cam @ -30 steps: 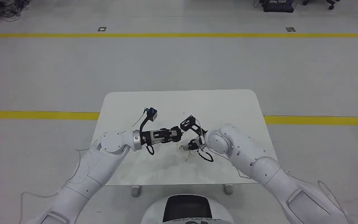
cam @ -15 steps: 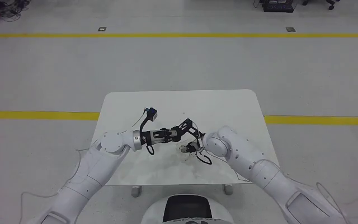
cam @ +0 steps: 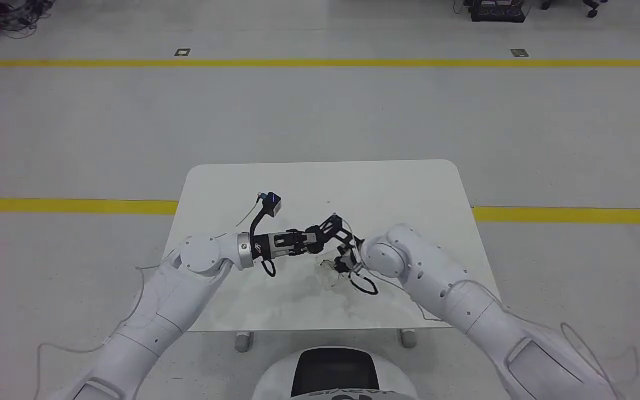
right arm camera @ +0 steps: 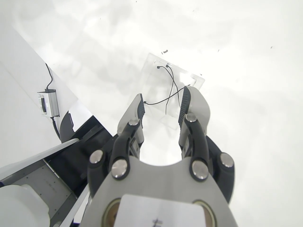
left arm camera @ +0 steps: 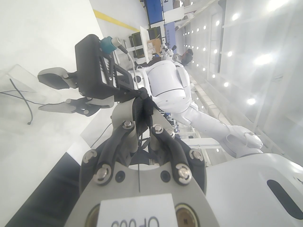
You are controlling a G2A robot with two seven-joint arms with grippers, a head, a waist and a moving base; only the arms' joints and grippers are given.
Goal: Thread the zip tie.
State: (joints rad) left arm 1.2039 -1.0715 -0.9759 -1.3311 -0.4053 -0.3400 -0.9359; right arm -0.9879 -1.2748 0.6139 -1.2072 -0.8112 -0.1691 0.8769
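Note:
Three thin black zip ties (right arm camera: 171,83) lie crossed in a clear shallow tray (right arm camera: 200,80) on the white table. My right gripper (right arm camera: 164,94) hangs open just above the tray, its fingers astride the ties and touching nothing. In the left wrist view the same open right gripper (left arm camera: 45,92) hovers over those zip ties (left arm camera: 21,95). My left gripper (left arm camera: 139,116) is shut close behind the right wrist, and a thin black zip tie strip (left arm camera: 139,178) runs back from between its fingers. From above, the left gripper (cam: 318,238) and right gripper (cam: 338,262) nearly meet at the table's middle.
The white table (cam: 400,190) has bare surface on all sides of the tray (cam: 330,266). Its near edge (right arm camera: 71,95) is close beside the right gripper, with a grey power box (right arm camera: 48,103) and cable on the floor below.
The right wrist has shifted slightly toward the left gripper and down over the tray. The left arm has stayed where it was.

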